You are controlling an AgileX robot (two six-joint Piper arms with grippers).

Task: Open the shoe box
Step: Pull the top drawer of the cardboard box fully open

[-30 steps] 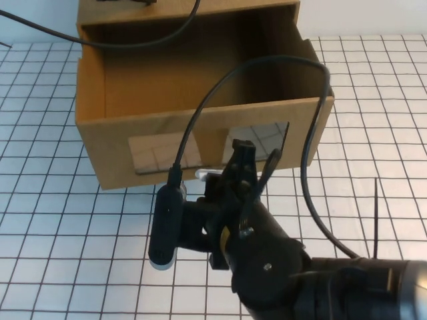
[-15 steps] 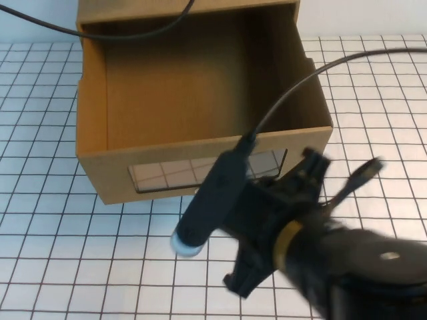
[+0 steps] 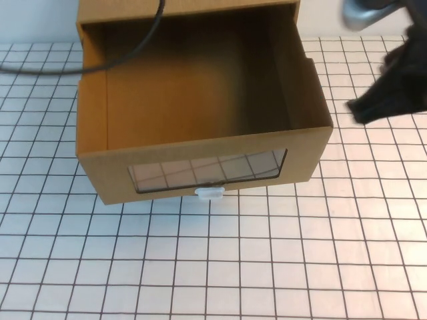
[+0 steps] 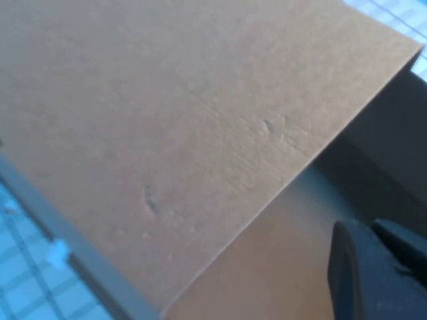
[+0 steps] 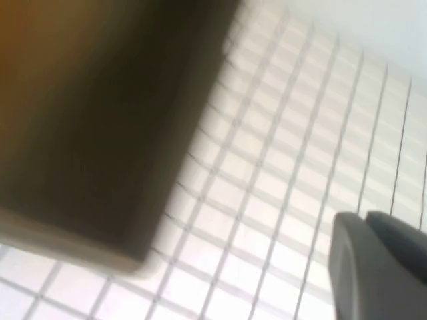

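White table (image 3: 200, 267), ruled all over in thin black lines making even squares; surface flat and matte. The ruling runs to the far edge, where a plain pale wall (image 3: 320, 19) stands behind. Right wrist view shows the same squares receding toward that wall. Left wrist view catches blue-tinted patches of them in two corners.

Matt brown cardboard shoe box (image 3: 200, 150) with smooth, faintly dented panels, glossy clear plastic window (image 3: 207, 171) in its front, small white plastic tab (image 3: 209, 193), smooth white gridded tabletop (image 3: 200, 267), matt black cable (image 3: 40, 69)
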